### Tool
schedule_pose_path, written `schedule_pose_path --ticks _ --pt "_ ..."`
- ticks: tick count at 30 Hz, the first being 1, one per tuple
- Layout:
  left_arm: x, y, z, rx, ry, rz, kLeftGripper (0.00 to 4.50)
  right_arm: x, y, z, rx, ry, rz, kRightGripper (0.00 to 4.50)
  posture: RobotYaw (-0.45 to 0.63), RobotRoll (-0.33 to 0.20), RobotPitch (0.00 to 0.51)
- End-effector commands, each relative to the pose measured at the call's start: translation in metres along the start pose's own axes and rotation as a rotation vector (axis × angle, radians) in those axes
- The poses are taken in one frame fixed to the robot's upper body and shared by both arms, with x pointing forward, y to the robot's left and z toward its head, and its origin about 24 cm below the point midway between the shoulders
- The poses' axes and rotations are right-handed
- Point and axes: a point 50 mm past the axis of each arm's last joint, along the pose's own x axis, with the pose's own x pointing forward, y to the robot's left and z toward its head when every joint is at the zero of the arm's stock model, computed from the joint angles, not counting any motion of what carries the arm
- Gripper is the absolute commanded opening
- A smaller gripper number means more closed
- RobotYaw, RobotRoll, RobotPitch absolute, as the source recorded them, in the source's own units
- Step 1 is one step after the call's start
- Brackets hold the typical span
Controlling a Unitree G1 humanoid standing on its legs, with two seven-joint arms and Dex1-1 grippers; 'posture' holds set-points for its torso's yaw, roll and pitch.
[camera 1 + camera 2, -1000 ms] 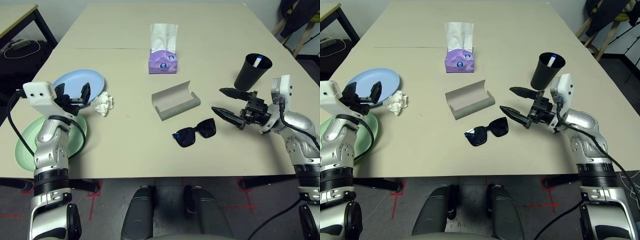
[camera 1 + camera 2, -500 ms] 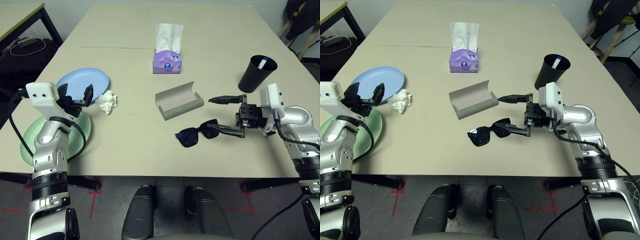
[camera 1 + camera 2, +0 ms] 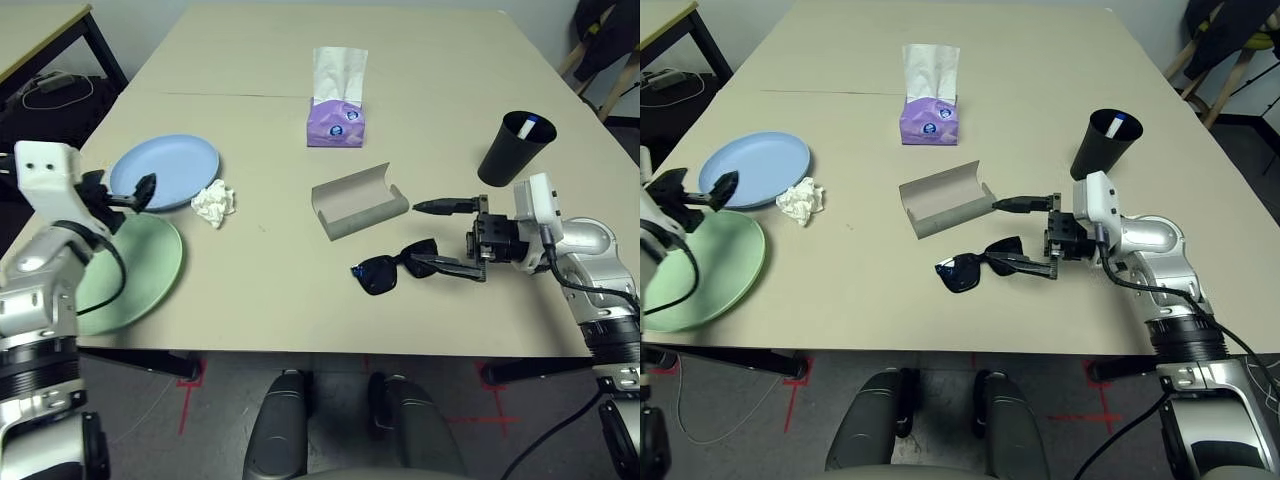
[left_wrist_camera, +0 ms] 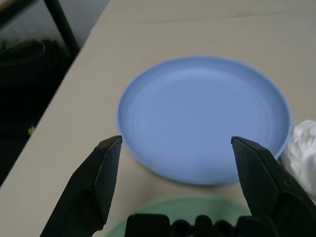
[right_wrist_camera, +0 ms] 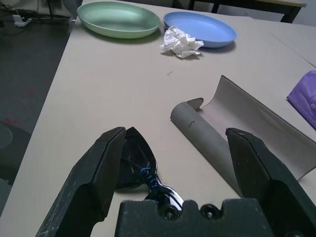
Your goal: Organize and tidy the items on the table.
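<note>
Sunglasses (image 3: 392, 269) lying lower centre of frame on the bench (image 3: 270, 280), just in front of the open grey case (image 3: 358, 199). Right hand (image 3: 438, 236) now spread wide around their right end, lower finger hovering above the frame; a second ago well to the right, clear of them. Probably about to close and lift toward the case. Left hand (image 4: 173, 173) pulled back to far left, wide open, empty, facing the blue plate (image 3: 165, 171).

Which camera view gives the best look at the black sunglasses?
The left eye view: the whole sunglasses lie on the table, in front of the glasses case. The right eye view shows much the same. The right wrist view shows one lens and the bridge between the open right hand's fingers.
</note>
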Motion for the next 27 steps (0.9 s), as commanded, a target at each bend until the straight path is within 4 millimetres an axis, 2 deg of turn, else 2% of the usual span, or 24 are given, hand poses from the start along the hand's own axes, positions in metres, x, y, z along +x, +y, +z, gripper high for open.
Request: schedule_pose_path --ticks 1,6,10,15,26,27 --pt "-0.014 0.014 -0.005 -0.069 0.116 0.029 4.5 0.003 0.004 0.0 0.009 -0.005 0.006 4.46 0.12 0.0 0.137" --pt "-0.033 0.033 -0.01 -0.067 0.221 0.062 4.5 0.006 0.006 0.0 0.014 -0.01 0.005 4.46 0.13 0.0 0.141" --pt "-0.044 0.044 -0.023 -0.083 0.309 0.067 4.5 0.009 0.007 -0.001 0.025 -0.019 0.003 4.46 0.14 0.0 0.143" --pt "-0.052 0.056 -0.041 -0.129 0.378 0.1 4.5 0.013 0.009 -0.002 0.033 -0.029 -0.002 4.46 0.14 0.0 0.142" --pt "-0.061 0.068 -0.054 -0.172 0.419 0.134 4.5 0.016 0.01 0.001 0.025 -0.032 -0.005 4.46 0.13 0.0 0.14" --pt "-0.061 0.069 -0.055 -0.171 0.418 0.14 4.13 0.016 0.01 0.002 0.024 -0.032 -0.006 4.5 0.13 0.0 0.14"
